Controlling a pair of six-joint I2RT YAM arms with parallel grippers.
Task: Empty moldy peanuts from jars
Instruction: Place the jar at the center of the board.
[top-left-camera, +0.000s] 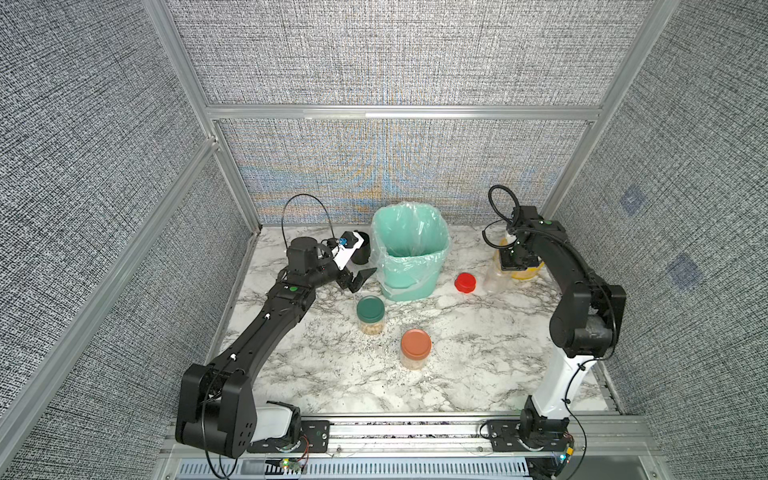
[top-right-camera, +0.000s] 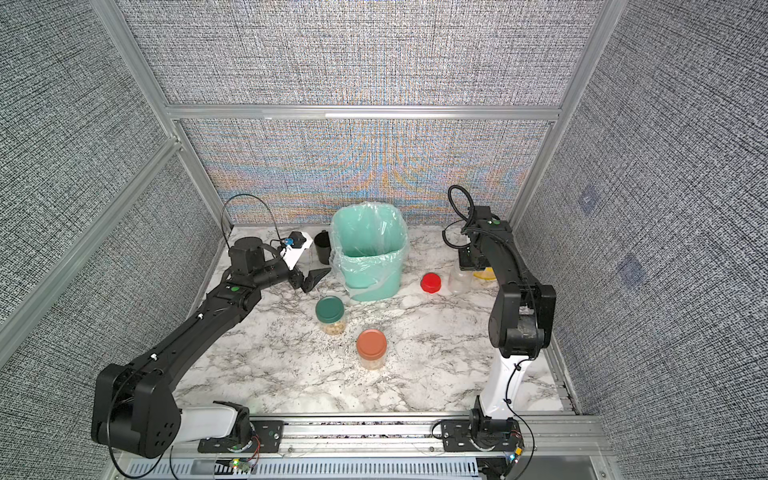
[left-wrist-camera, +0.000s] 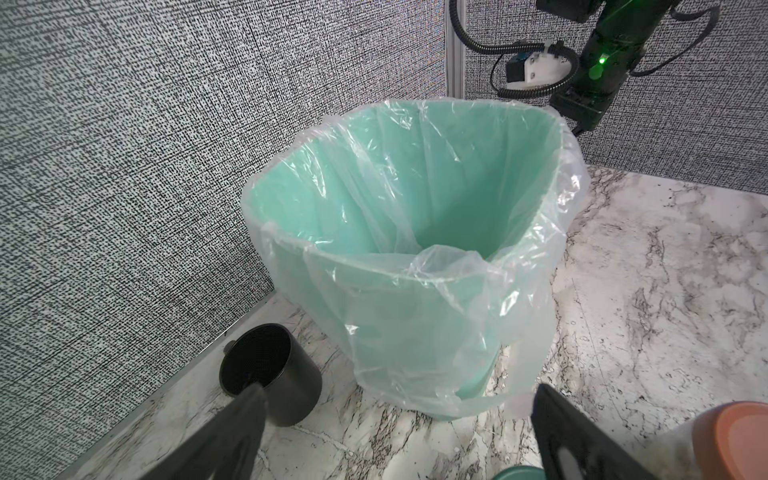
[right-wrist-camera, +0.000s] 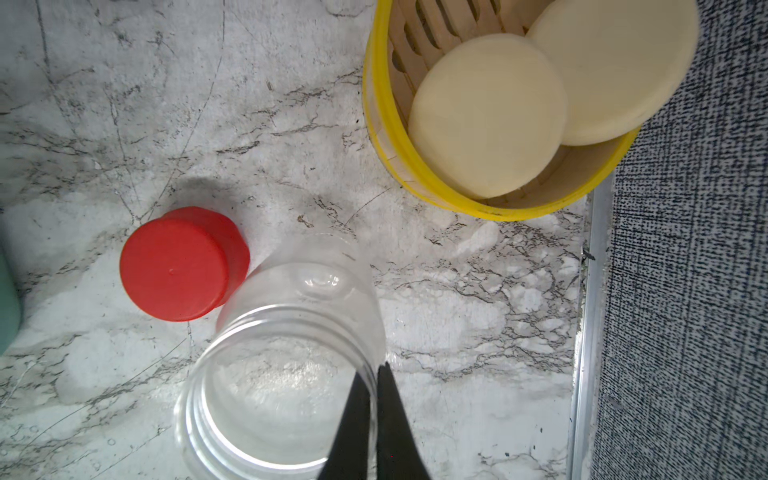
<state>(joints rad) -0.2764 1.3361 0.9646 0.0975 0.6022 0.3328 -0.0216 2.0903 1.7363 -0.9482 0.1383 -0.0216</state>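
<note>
In both top views, three jars on the table (top-left-camera: 478, 365). Two capped and upright in front of the bin (top-left-camera: 415, 278): green jar (top-left-camera: 370, 313) and orange jar (top-left-camera: 415, 348), peanuts (top-left-camera: 371, 329) low inside each, apparently waiting their turn. Third, the empty jar (top-left-camera: 496, 279), uncapped to the bin's right, just beside one loose red lid (top-left-camera: 465, 283); probably parked there, job done, clear of the pouring path. Left end effector (top-left-camera: 357, 279) spread wide and holding nothing, hovering between mug (top-right-camera: 323, 247) and green jar, likely lined up for the next pick.

From the left wrist: one bin, clear liner folded over the rim to catch a pour. Bottom hidden, so no telling whether peanuts lie inside. One mug beside it. Fingers (left-wrist-camera: 232, 432) far apart, nothing between them.

From the right wrist: right end effector (right-wrist-camera: 374, 370) all but closed, pinching the empty jar's wall at the rim, seemingly one finger inside and one outside, a grip suited to tipping or setting down. No peanuts inside. Red lid just beside it. One yellow basket (right-wrist-camera: 376, 104) with two discs (right-wrist-camera: 486, 116) near the wall, untouched, no part of this job.
</note>
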